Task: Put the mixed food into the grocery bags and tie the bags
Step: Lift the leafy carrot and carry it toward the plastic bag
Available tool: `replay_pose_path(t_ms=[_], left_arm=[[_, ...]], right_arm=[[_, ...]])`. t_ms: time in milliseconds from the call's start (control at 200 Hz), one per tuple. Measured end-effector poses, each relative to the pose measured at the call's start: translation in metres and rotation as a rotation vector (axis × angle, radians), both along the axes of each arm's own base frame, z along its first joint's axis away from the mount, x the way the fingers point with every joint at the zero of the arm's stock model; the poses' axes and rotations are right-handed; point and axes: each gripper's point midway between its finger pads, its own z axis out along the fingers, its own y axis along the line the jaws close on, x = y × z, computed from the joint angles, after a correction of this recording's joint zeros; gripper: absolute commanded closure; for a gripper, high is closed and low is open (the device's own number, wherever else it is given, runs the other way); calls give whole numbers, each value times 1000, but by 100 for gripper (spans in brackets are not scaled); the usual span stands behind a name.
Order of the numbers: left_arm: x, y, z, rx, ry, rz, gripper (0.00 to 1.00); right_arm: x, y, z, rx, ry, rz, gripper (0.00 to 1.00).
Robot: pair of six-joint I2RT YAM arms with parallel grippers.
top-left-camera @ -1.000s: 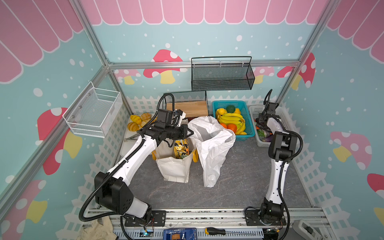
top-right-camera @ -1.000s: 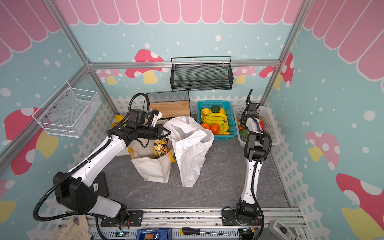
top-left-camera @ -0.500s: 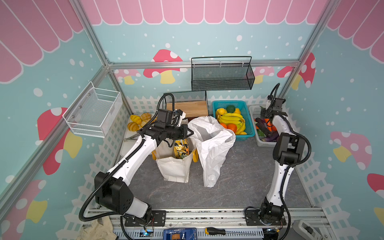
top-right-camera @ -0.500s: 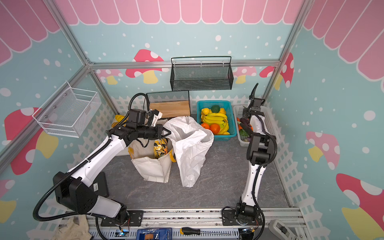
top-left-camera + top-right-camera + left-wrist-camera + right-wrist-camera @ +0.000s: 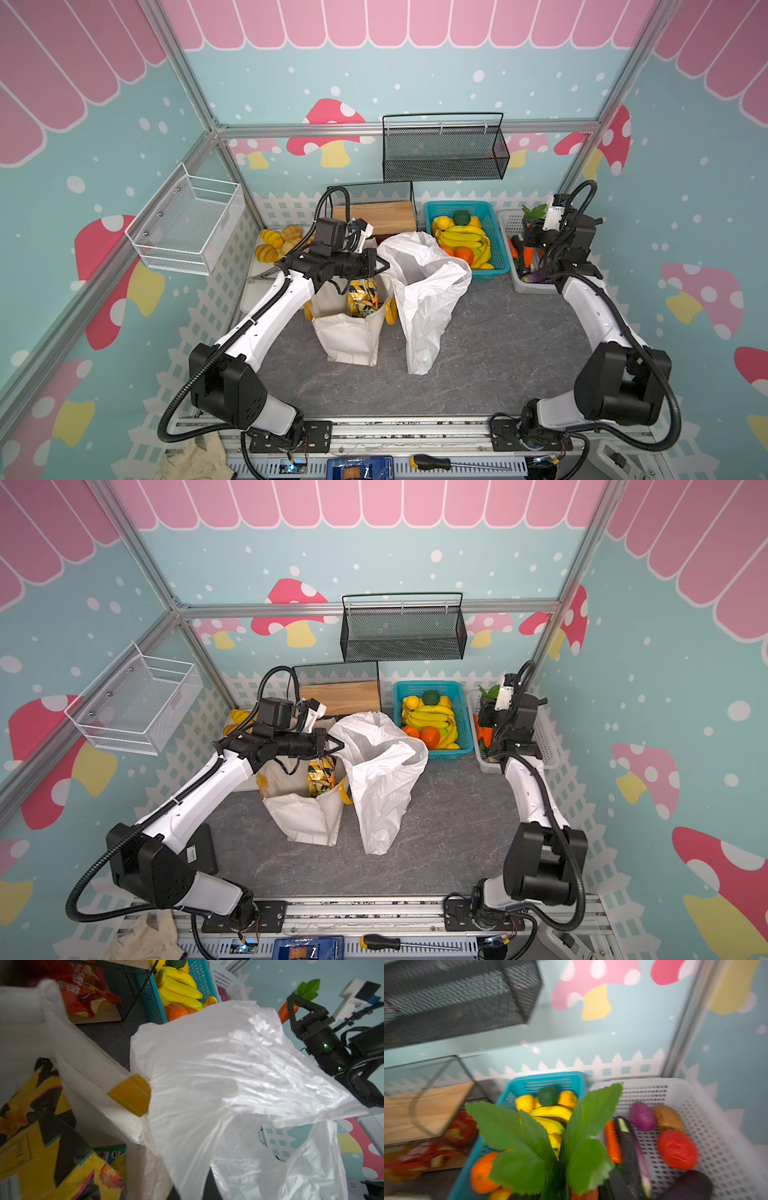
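Carrot [image 5: 285,1014], toy, w/ green leaves [image 5: 519,1147], is in the right pincer [image 5: 294,1006]. Jaws are closed onto its orange body, above the white basket [image 5: 508,224] at the bench's back right, where other toy veg [image 5: 677,1150] lie. Long axis looks roughly upright, leaf end up; exact tilt unclear.

White plastic bag [image 5: 424,291] stands mid-bench, mouth gaping upward. It touches the canvas tote [image 5: 349,336] on its left. Tote already has a gold-black packet [image 5: 361,297] inside.

Left pincer [image 5: 379,266] is pressed together at the bag's left rim, apparently pinching the film and holding the mouth open. Jaws themselves are only partly visible from the left wrist cam.

Key relation: bag mouth lies left of the right pincer, w/ the teal fruit basket [image 5: 457,205] btwn them. Right arm carries the carrot, so prob. next move: swing it leftward over the teal basket, get above the opening, then release. Risk: leaves or carrot tip snag the thin rim and collapse it. Tying not yet begun.
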Motion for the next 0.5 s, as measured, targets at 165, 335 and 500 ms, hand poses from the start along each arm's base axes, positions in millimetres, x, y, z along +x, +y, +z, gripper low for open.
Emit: replay_pose_path(t_ms=[165, 335, 500], left_arm=[[0, 0, 0, -4, 1, 0, 100], [0, 0, 0, -6, 7, 4, 100], [0, 0, 0, -6, 7, 4, 100]], right_arm=[[-68, 92, 37, 71, -138, 284, 77], [-115, 136, 78, 141, -293, 473, 77], [-112, 167, 71, 220, -311, 599, 77]])
